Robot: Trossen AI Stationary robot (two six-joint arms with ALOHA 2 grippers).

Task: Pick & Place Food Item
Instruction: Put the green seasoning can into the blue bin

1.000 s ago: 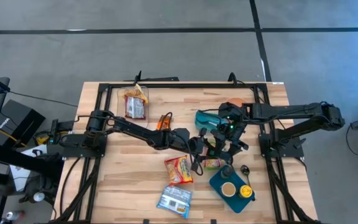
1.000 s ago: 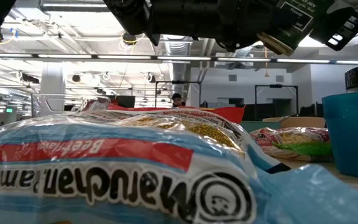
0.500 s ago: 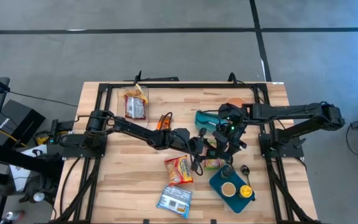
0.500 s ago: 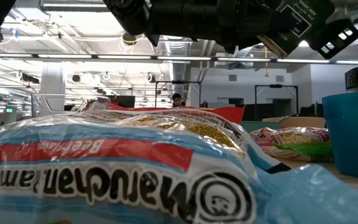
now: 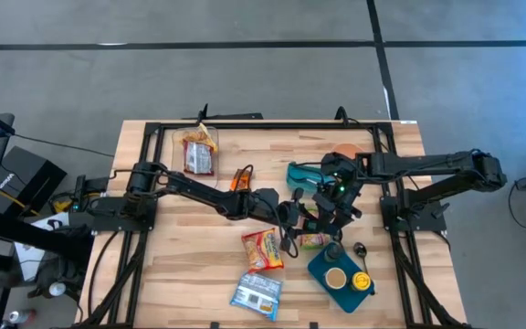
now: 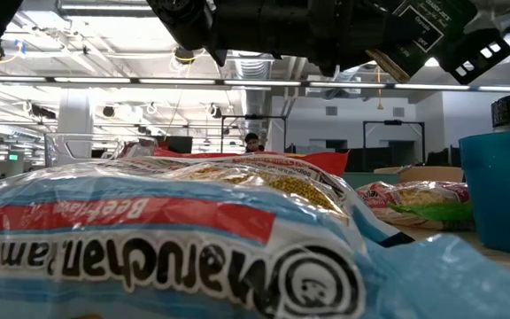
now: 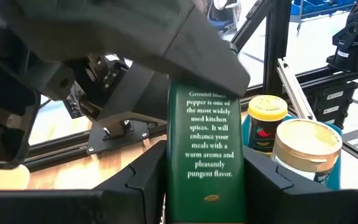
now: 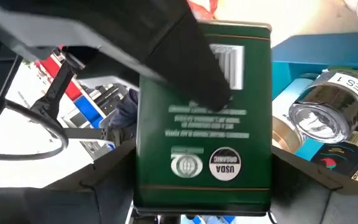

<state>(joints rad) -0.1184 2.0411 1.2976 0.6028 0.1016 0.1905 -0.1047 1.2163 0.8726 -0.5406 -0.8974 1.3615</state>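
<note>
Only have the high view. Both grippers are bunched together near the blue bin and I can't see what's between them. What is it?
Observer: A green tin labelled ground black pepper. The left gripper is shut on it.
Operator: Does the right gripper have it too?
Observer: The tin fills the right wrist view, directly ahead of the right gripper, with its USDA Organic seal facing that camera. I cannot tell whether it grips.
Operator: What's in the bin?
Observer: The blue bin holds upright spice jars. The yellow-lidded jar has a red chilli on its label.
</note>
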